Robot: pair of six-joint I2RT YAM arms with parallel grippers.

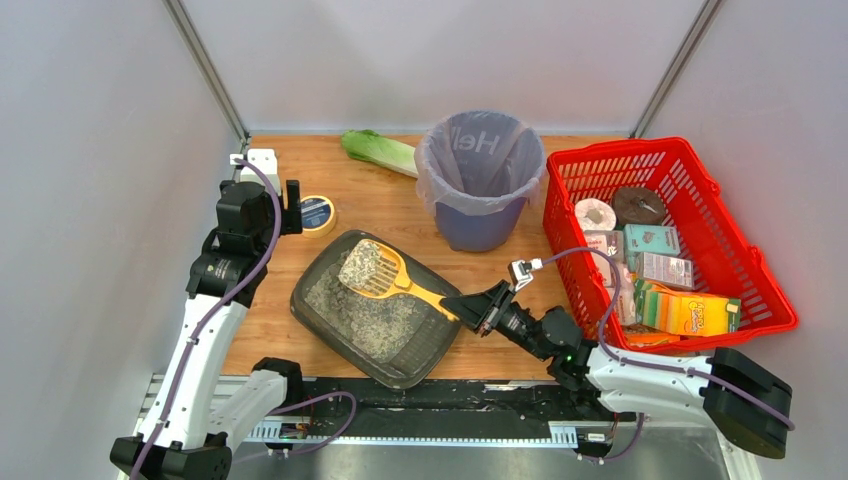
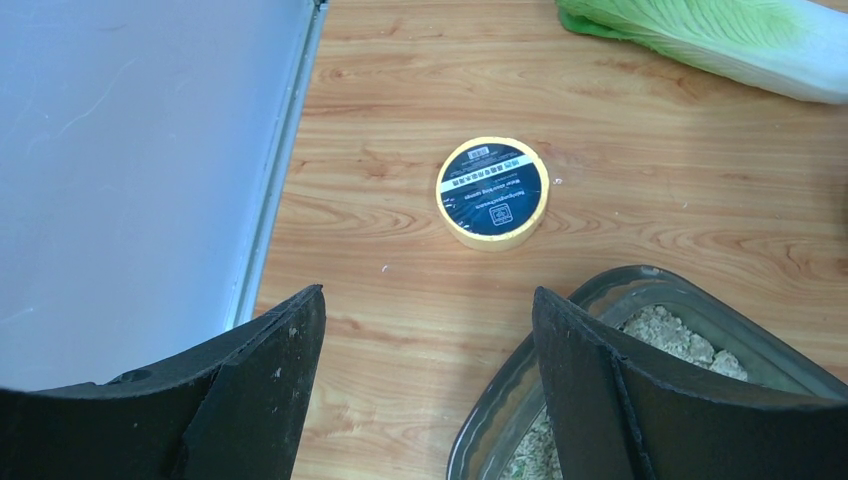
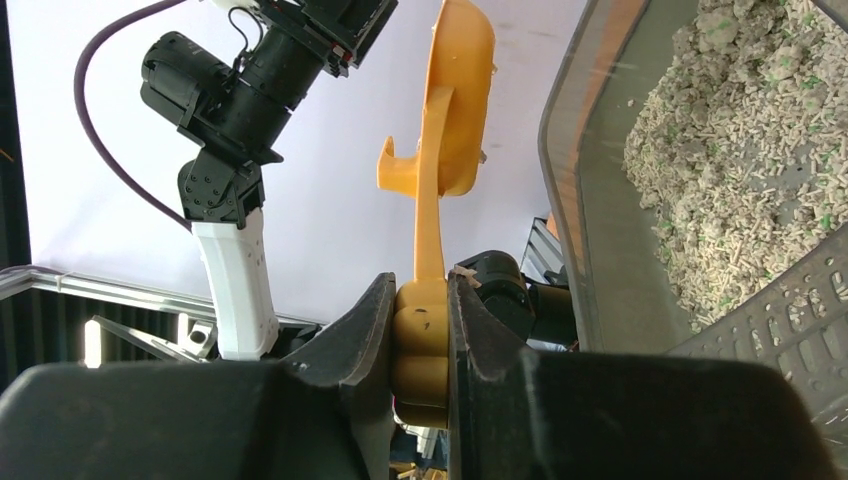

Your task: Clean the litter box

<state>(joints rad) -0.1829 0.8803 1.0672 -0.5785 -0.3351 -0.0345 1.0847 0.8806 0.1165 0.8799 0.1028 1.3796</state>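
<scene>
The litter box point(image 1: 330, 310) is a shallow dark grey tray of grey-beige litter, lying near the table's front centre; its rim point(image 2: 520, 375) and wall point(image 3: 600, 250) show in both wrist views. A yellow scoop point(image 1: 378, 271) hangs over the tray with litter in its slotted head. My right gripper point(image 1: 470, 306) is shut on the scoop's handle point(image 3: 422, 340), to the right of the tray. My left gripper point(image 2: 428, 300) stands open and empty above the table just left of the tray's far corner.
A purple bin lined with a clear bag point(image 1: 480, 180) stands behind the tray. A red mesh basket point(image 1: 750, 260) of packets sits at the right. A roll of yellow tape point(image 2: 492, 192) and a green leafy vegetable point(image 1: 378, 151) lie at the back left.
</scene>
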